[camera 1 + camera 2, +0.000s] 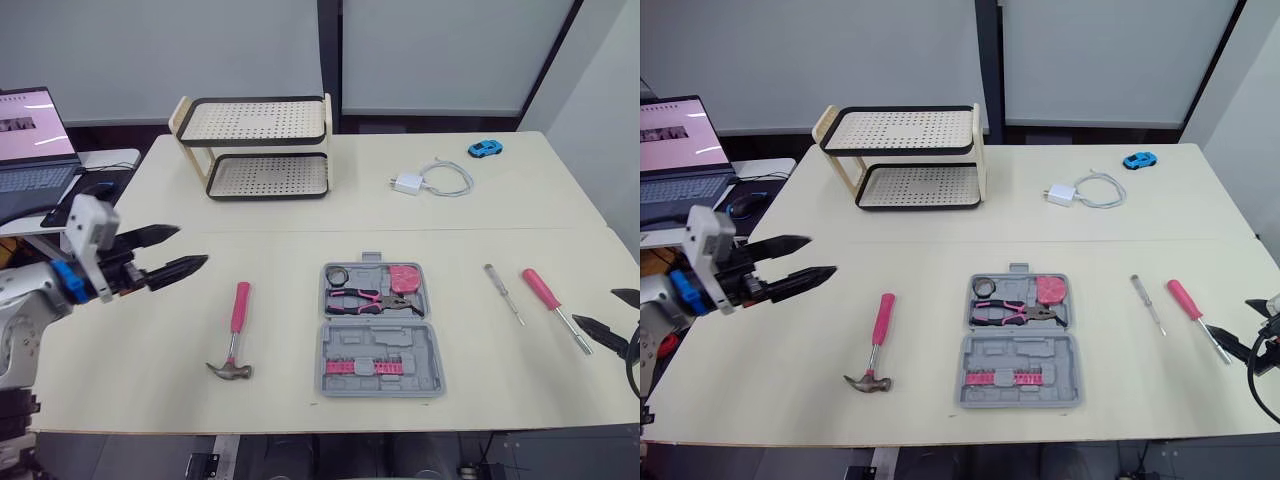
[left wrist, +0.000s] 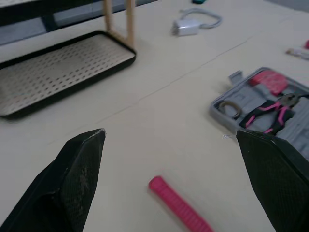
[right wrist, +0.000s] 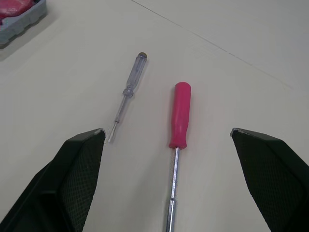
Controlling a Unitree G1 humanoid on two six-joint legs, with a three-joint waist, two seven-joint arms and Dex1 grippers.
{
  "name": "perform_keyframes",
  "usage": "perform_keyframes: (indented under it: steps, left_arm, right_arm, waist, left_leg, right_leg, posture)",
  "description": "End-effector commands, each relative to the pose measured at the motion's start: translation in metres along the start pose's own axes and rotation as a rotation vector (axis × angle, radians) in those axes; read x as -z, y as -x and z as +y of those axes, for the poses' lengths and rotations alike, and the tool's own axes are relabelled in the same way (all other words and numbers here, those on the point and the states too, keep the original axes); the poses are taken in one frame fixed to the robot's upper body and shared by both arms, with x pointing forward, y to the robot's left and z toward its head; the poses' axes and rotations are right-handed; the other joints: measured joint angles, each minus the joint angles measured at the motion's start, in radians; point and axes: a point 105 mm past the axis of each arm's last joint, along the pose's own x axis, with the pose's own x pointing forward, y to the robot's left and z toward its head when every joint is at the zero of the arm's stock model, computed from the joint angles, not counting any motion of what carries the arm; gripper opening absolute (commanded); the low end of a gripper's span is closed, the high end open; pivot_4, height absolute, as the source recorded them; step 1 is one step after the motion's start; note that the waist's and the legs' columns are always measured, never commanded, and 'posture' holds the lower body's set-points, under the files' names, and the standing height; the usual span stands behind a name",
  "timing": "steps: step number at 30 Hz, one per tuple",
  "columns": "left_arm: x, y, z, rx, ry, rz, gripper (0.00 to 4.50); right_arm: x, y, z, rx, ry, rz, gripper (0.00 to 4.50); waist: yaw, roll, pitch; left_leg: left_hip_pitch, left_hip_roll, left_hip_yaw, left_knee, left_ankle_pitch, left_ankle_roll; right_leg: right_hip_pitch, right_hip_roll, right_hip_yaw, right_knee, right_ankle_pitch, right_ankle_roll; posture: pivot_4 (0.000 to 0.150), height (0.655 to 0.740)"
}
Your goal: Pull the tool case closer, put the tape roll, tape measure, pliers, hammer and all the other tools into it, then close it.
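Your right gripper [image 1: 593, 306], jaws open, is nearer; the pink-handled steel screwdriver [image 1: 545, 292] lies at its ten o'clock, axis eleven-to-five; your left gripper [image 1: 192, 245], likewise open, hangs well apart.

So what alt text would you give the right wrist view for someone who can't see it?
A pink-handled screwdriver and a slimmer clear-handled screwdriver lie side by side, not touching, on a pale table, seen between the open black fingers of the right claw. A corner of the grey tool case shows nearby.
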Motion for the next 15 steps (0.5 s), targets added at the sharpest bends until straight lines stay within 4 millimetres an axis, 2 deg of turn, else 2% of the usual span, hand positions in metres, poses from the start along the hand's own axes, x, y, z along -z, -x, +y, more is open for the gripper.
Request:
perform_keyframes:
  steps: [1,4,8,11,15]
  left_arm:
    - [-0.034,-0.030,-0.038,0.218,-0.081,-0.079,4.50]
    - [-0.059,-0.054,-0.077,0.422,-0.137,-0.139,4.50]
    - [-0.068,-0.065,-0.111,0.591,-0.189,-0.158,4.50]
    - [-0.069,-0.070,-0.123,0.653,-0.209,-0.164,4.50]
    - [-0.065,-0.073,-0.124,0.666,-0.226,-0.163,4.50]
  right_arm:
    - [-0.014,0.012,0.000,0.000,-0.010,-0.050,4.46]
    - [-0.011,0.019,0.002,-0.004,-0.037,-0.048,4.46]
    - [-0.010,0.027,0.002,-0.013,-0.052,-0.036,4.46]
    - [-0.010,0.033,-0.001,-0.007,-0.058,-0.031,4.46]
    - [-0.010,0.037,0.001,-0.011,-0.061,-0.022,4.46]
  waist:
    - [0.000,0.000,0.000]
    - [0.000,-0.001,0.000]
    - [-0.006,0.000,0.000]
    - [-0.008,0.000,0.000]
    - [-0.003,0.000,0.000]
  left_leg:
    - [0.000,0.000,0.000,0.000,0.000,0.000]
    - [0.000,-0.002,0.001,0.001,0.000,0.000]
    - [0.000,-0.002,0.003,0.000,0.000,0.000]
    - [0.001,-0.002,0.006,0.000,0.000,0.000]
    - [0.001,-0.002,0.006,0.001,0.000,0.000]
  right_leg:
    - [0.000,0.000,0.000,0.000,0.000,0.000]
    - [0.000,0.000,0.001,0.000,0.000,0.000]
    - [0.000,0.001,0.001,-0.001,0.000,0.000]
    - [0.000,0.003,0.002,0.000,0.000,0.000]
    - [0.001,0.003,0.001,0.000,0.000,0.000]
  posture:
    - [0.150,0.7400]
    - [0.150,0.7400]
    - [0.150,0.7400]
    - [0.150,0.7400]
    - [0.150,0.7400]
